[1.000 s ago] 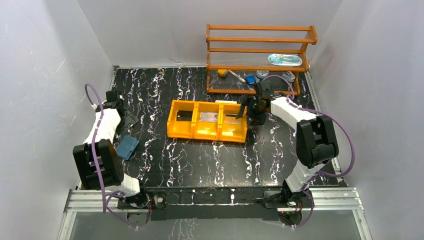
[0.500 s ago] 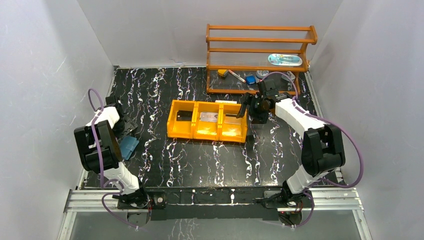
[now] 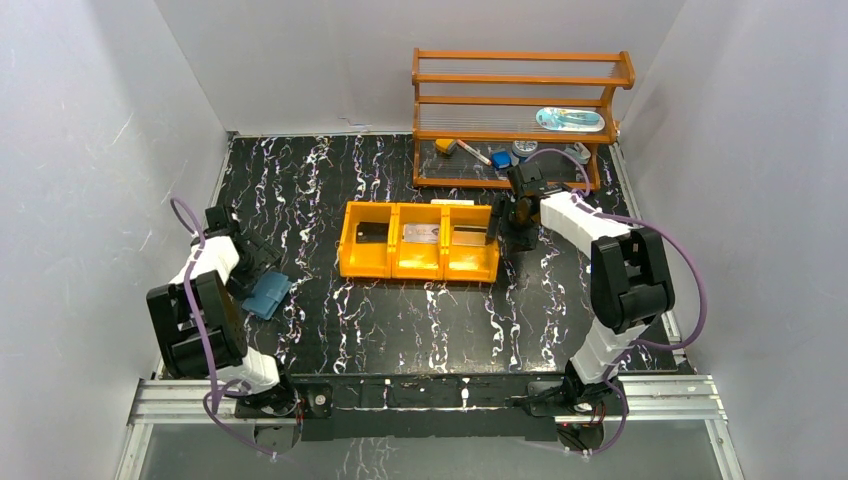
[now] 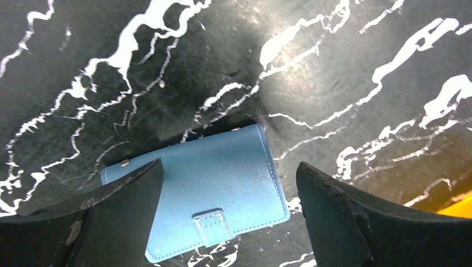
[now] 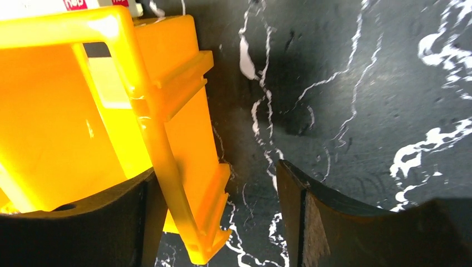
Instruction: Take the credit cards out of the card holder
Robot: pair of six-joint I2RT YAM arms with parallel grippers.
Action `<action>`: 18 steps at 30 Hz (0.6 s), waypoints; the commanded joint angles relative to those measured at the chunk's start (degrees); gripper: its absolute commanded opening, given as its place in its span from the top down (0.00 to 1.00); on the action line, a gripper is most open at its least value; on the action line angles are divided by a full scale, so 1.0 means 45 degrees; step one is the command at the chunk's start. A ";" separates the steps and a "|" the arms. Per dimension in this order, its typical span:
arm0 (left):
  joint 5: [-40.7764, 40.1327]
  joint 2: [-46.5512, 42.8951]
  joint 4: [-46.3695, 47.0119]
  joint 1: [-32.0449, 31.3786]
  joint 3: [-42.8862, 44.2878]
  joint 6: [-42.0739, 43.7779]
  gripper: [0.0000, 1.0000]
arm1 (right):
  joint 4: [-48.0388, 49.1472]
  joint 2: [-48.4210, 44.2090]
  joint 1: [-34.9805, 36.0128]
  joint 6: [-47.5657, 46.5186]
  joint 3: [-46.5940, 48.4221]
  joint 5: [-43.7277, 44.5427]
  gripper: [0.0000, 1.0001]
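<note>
The card holder (image 4: 222,189) lies closed on the black marbled table, strap side up, and also shows as a blue wallet (image 3: 268,295) at the left. My left gripper (image 4: 228,219) stands open just above it, one finger over its left end and the other off its right edge. A dark card (image 3: 370,232) and a silvery card (image 3: 420,234) lie in the orange tray (image 3: 345,265). My right gripper (image 5: 217,219) is open astride the tray's right wall (image 5: 183,167), one finger inside and one outside.
A wooden shelf rack (image 3: 520,100) with small items stands at the back right. A white box with a red mark (image 3: 450,204) lies just behind the tray. White walls close in the left, back and right.
My left gripper swung nearer and came down over the wallet, which shifted slightly right. My right gripper dropped onto the tray's right wall, and the tray nudged a little.
</note>
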 commanded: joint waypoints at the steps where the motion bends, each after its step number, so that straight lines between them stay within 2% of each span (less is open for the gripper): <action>1: 0.3696 0.0251 -0.0242 -0.0142 -0.1581 -0.0876 0.13 | 0.0004 0.0094 -0.0339 -0.0428 0.0948 0.1143 0.26; 6: 0.4390 -0.0906 -0.0069 -0.0474 -0.2461 -0.1321 0.14 | 0.0053 0.0525 -0.0530 -0.0624 0.1156 0.0966 0.26; 11: 0.4243 -0.1438 0.0062 -0.1117 -0.2953 -0.1459 0.14 | 0.0033 0.0536 -0.0550 -0.0685 0.1177 0.0196 0.25; 18: 0.2336 -0.1841 -0.0716 -0.1138 -0.1198 0.0209 0.13 | 0.0105 -0.1043 -0.0562 -0.0666 0.0586 -0.0886 0.16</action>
